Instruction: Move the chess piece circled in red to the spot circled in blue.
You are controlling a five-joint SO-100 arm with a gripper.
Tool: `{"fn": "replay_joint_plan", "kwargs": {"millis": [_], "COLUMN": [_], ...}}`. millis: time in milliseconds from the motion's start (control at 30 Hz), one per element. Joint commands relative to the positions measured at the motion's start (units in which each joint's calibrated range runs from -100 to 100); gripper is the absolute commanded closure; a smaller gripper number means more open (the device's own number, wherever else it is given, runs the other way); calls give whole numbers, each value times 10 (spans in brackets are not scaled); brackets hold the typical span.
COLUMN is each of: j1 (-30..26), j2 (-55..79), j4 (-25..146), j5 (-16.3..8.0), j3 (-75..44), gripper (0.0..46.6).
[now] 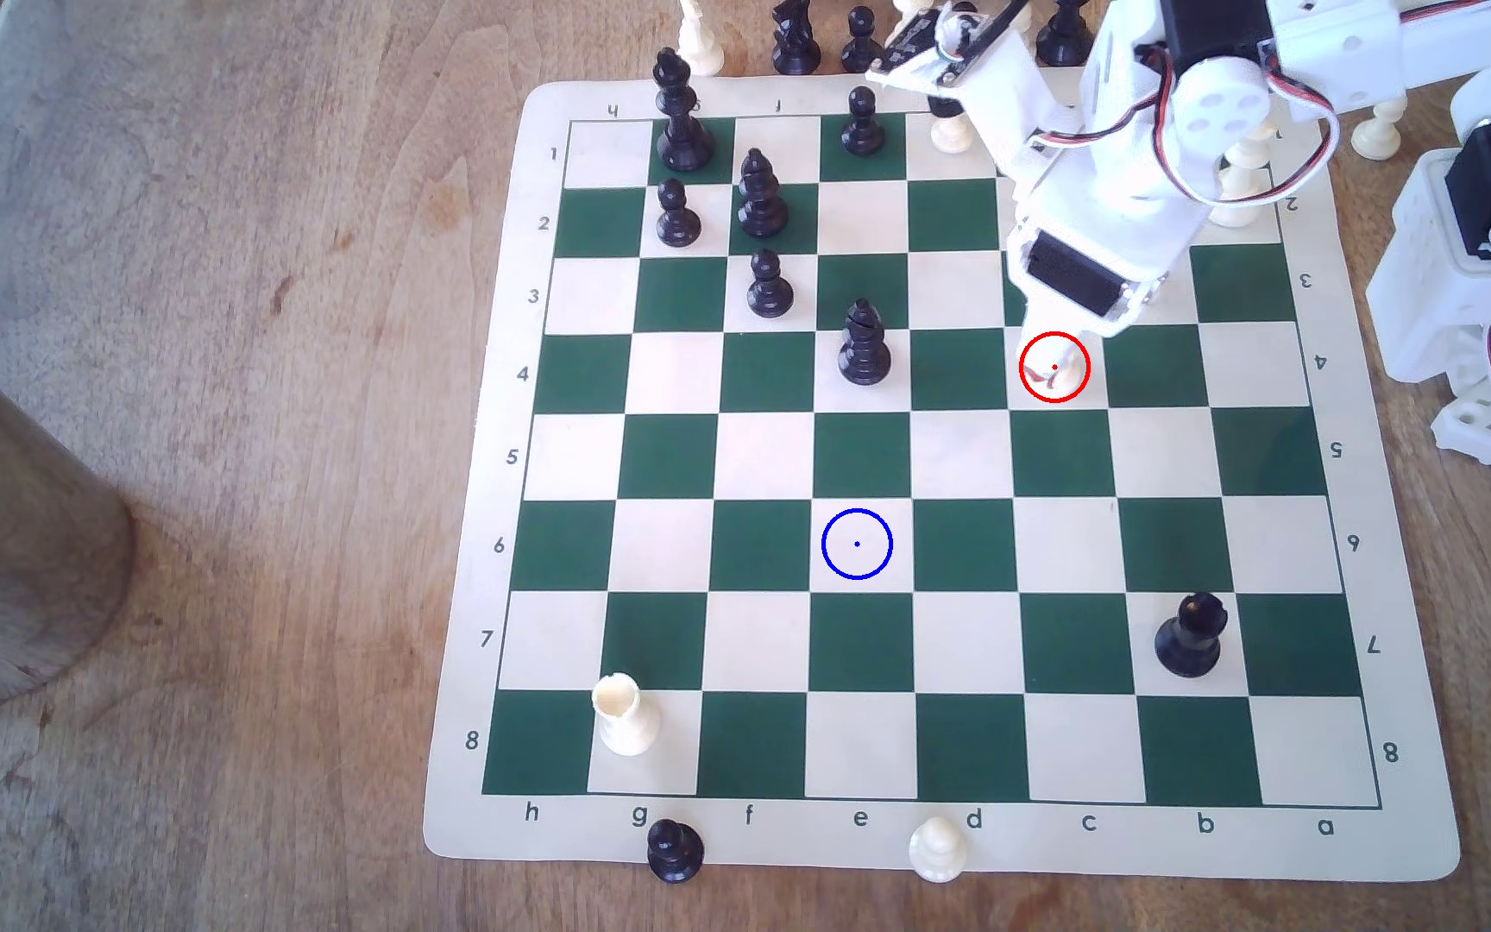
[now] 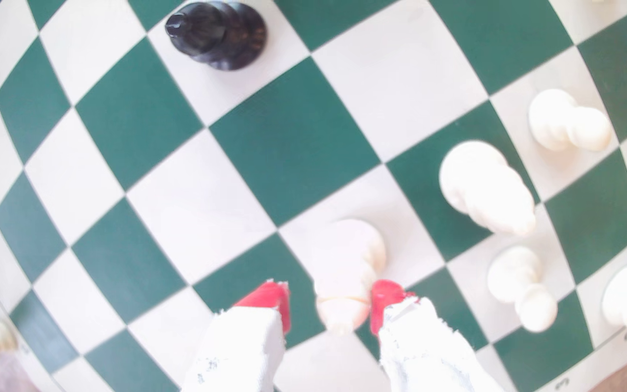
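The chess piece (image 1: 1071,363), a cream bishop with a pointed dome, stands on the cream square under the red ring, at row 4 toward the exterior view's right. My gripper (image 1: 1048,375) hangs straight over it and hides most of it. In the wrist view the chess piece (image 2: 349,248) stands between my gripper's (image 2: 331,301) red-tipped fingers. One finger (image 2: 383,297) is at its side; the other finger (image 2: 274,297) stands apart with a gap, so the gripper is open. The spot (image 1: 857,544) is a bare cream square with a blue ring, two rows nearer and two columns to the left.
A black bishop (image 1: 863,345) stands two squares to the left of the chess piece. Cream pieces (image 2: 489,188) crowd close behind the gripper. A black piece (image 1: 1190,636) and a cream rook (image 1: 625,717) stand on the near rows. A brown cylinder (image 1: 7,538) is off the board's left.
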Motion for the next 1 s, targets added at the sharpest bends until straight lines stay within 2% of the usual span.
{"fn": "replay_joint_plan", "kwargs": {"millis": [0, 67, 100, 533, 833, 967], "j1": [6, 3, 3, 9, 29, 5], "j2": [11, 13, 13, -62, -137, -132], "j4": [-16, -16, -16, 26, 96, 101], "j5": [4, 5, 5, 16, 29, 30], "j3": [-45, -48, -49, -60, -144, -186], "gripper": [383, 461, 464, 464, 465, 465]}}
